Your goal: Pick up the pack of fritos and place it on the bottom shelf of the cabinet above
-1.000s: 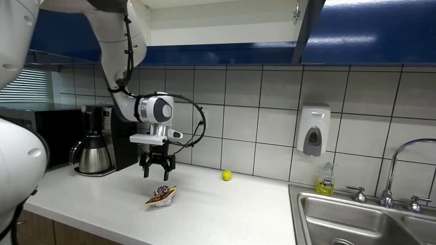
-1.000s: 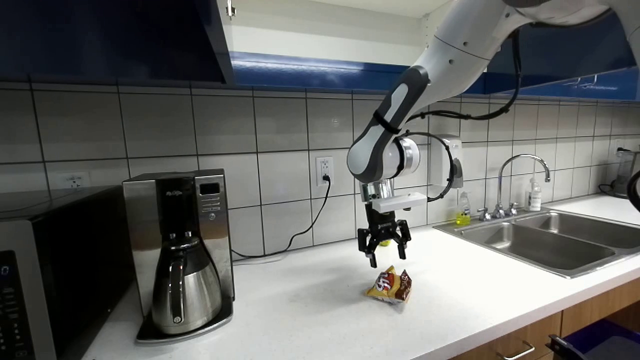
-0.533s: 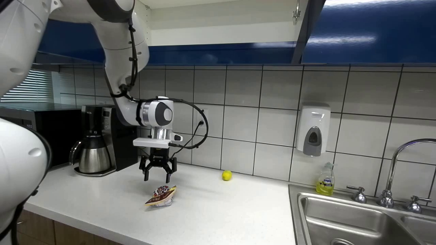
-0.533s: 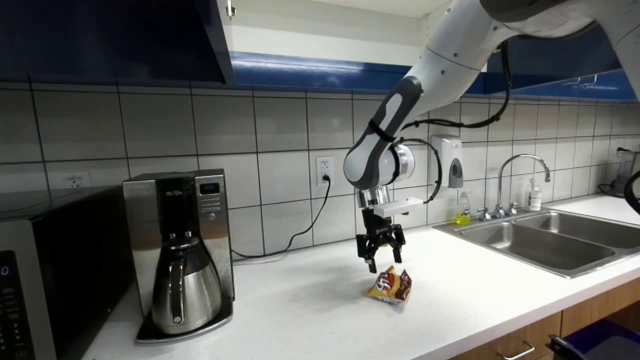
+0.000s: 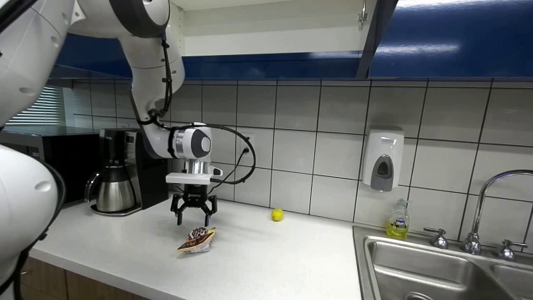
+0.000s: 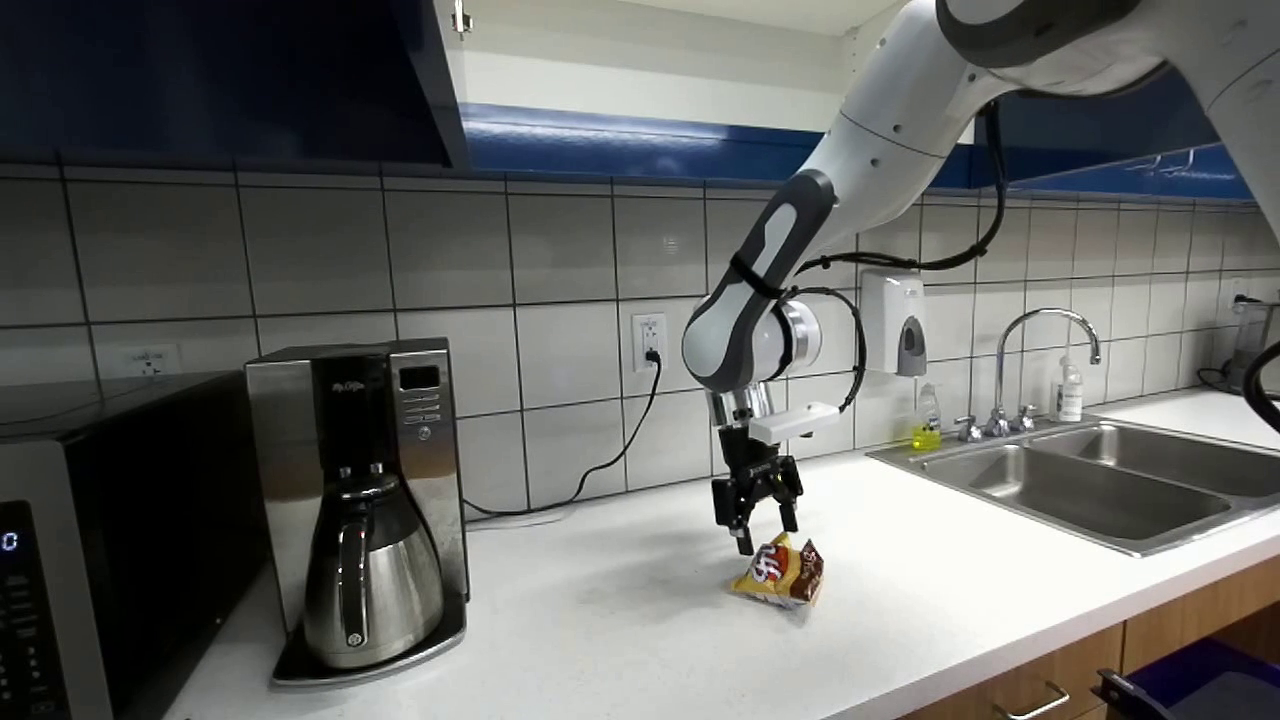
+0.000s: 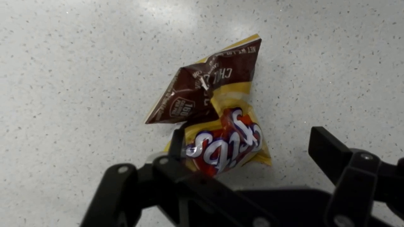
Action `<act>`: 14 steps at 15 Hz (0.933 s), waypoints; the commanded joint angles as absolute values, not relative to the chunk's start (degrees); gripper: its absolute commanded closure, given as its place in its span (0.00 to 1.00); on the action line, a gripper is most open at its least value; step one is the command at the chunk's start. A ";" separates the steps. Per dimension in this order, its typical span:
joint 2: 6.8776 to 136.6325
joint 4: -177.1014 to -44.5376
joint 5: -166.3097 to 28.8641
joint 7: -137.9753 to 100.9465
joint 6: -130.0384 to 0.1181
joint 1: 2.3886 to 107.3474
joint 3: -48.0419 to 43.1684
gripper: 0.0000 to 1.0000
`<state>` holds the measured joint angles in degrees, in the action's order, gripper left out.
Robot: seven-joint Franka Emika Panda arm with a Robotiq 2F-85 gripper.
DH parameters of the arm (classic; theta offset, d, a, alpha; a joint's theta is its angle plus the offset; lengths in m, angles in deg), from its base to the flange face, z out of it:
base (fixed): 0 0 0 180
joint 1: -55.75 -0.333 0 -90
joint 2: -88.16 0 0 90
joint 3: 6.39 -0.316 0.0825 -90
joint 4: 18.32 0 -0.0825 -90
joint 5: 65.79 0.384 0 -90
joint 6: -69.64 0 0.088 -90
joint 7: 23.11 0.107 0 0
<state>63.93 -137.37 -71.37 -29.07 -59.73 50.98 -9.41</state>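
Note:
The Fritos pack (image 5: 198, 241) is a small crumpled yellow, red and brown bag lying on the white counter. It also shows in an exterior view (image 6: 782, 572) and in the wrist view (image 7: 225, 138). My gripper (image 5: 193, 221) points down with its fingers apart and empty, just above and slightly behind the pack. In the wrist view (image 7: 247, 138) the left finger overlaps the pack's lower left edge, and the right finger is over bare counter. The open cabinet (image 5: 270, 64) with white inside and blue bottom edge is above; it also shows in an exterior view (image 6: 640, 140).
A coffee maker (image 6: 350, 500) and a microwave (image 6: 150, 520) stand at one end of the counter. A yellow ball-like object (image 5: 277, 214) lies near the tiled wall. A steel sink (image 5: 361, 258), dish soap (image 5: 398, 221) and a wall dispenser (image 5: 383, 158) are opposite. A blue cabinet door (image 5: 452, 41) borders the opening.
My gripper has moved down closer to the pack, with its fingers still apart. The pack has not moved.

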 commanded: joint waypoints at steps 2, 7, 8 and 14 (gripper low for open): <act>62.76 -135.90 -75.52 -29.56 -58.57 50.54 -9.00 0.00; 61.99 -135.89 -76.93 -29.97 -59.13 50.58 -9.37 0.00; 61.80 -135.90 -76.92 -30.09 -59.31 50.57 -9.43 0.00; 61.45 -136.79 -76.14 -31.76 -61.36 51.09 -9.96 0.00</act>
<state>61.78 -136.98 -75.86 -29.39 -59.97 50.43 -9.41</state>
